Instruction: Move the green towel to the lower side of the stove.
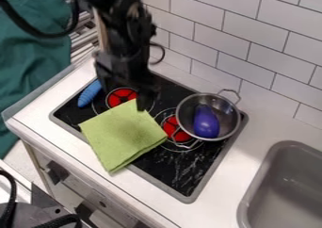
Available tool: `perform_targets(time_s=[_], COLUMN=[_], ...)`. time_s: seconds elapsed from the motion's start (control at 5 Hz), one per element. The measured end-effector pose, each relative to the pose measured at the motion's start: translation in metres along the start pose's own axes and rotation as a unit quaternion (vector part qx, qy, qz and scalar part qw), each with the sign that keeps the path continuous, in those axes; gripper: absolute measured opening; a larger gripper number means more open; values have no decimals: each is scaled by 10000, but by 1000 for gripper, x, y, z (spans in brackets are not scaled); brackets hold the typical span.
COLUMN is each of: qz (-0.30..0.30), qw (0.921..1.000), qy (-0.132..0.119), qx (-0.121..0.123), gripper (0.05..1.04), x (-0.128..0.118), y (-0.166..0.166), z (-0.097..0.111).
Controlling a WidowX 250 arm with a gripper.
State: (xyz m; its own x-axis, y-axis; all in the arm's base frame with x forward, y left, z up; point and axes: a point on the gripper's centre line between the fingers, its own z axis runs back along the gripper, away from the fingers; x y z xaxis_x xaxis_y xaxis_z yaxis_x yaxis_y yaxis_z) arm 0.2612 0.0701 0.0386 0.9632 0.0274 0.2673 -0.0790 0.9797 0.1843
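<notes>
A black robot arm (123, 31) comes in from the far left and hangs over a small black cooktop set in a white counter (254, 151). Its gripper (142, 94) is low over the stove (160, 166), right at the far corner of the green towel (123, 133). The gripper is dark and blurred, so I cannot tell whether it is open, closed or gripping the cloth.

The towel is light green and folded in layers, lying at a slant across the near left part of the stove. Its near corner extends past the stove's grey rim, over the white counter. Its right corner lies beside a red burner (176, 129) near the middle of the cooktop; a second red burner (119, 97) shows just beyond the towel, beside the gripper.

On the right side of the stove is a silver metal pot (231, 123) with two looped handles, a smooth purple object (206, 122) lying inside it. At the stove's far left, a rounded blue object (90, 93) lies just left of the gripper. A grey sink (286, 189) is at the near right, white tiles (252, 38) line the wall behind, and dark green fabric (35, 48) hangs at the far left.
</notes>
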Motion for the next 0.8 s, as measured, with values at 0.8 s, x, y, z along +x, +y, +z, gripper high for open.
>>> perform_targets(time_s=[0.8], qz=[283], qw=[9961], qy=[509], qx=[-663], gripper=[1005], x=[18], y=[-28], z=[6])
